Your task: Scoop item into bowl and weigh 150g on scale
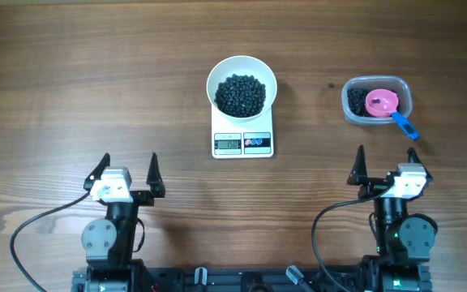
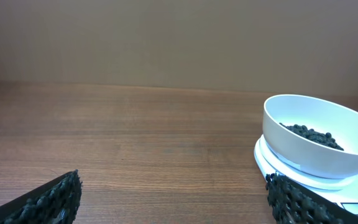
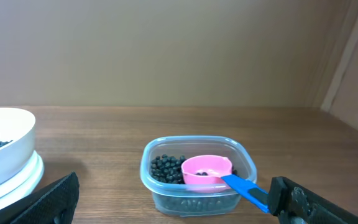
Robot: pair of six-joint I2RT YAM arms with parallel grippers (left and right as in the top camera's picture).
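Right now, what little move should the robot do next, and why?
Probably check the scale's display first. The bowl on the scale already holds a heap of beads, the pink scoop lies in the tub, and the left gripper and right gripper are open and empty. The digits are too small to read here.

A: Where's the bowl (image 1: 216, 77)?
B: On the scale (image 1: 242, 139), mid-bench (image 1: 71, 73), beads (image 1: 241, 95) inside.
A: The tub (image 1: 347, 102)?
B: At the bowl's three o'clock, well apart; scoop (image 1: 382, 102) in it.
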